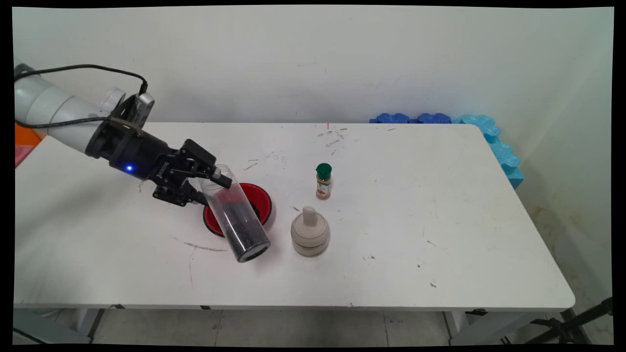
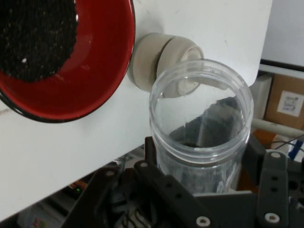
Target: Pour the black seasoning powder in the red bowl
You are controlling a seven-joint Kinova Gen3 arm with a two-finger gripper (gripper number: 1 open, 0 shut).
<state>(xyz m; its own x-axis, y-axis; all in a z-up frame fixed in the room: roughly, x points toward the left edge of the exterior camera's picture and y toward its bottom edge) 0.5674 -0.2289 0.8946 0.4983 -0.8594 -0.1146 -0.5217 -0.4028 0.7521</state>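
Hand (image 1: 211, 188) clamped on clear jar (image 1: 237, 220) near its open mouth, jar tilted over red bowl (image 1: 261, 203); beige lidded pot (image 1: 310, 232) at jar's 3 o'clock on bench (image 1: 440, 220).

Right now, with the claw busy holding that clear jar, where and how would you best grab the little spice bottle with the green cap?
Probably by the spice bottle's straight sides just below its green cap, coming from above. It stands upright and narrow, apart from the beige lidded pot and red bowl, so the fingers have room either side. The claw first needs to release the clear jar.
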